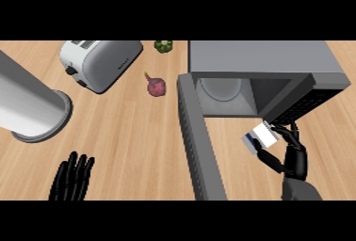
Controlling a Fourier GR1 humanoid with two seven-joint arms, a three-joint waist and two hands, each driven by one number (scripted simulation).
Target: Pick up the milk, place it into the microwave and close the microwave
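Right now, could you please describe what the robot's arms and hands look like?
Both hands are glossy black with long, slender fingers. Of the left hand only the fingers show; the right hand joins a rounded grey forearm. No cables, markings or sleeves are visible.

Kitchen, wooden counter (pixel 132 136), toaster (pixel 101 61), microwave (pixel 261 59)

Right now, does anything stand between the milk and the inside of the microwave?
Nothing visible does. The right hand holds the milk just in front of the open microwave. Its door is swung out to the milk's left, and only the turntable lies inside.
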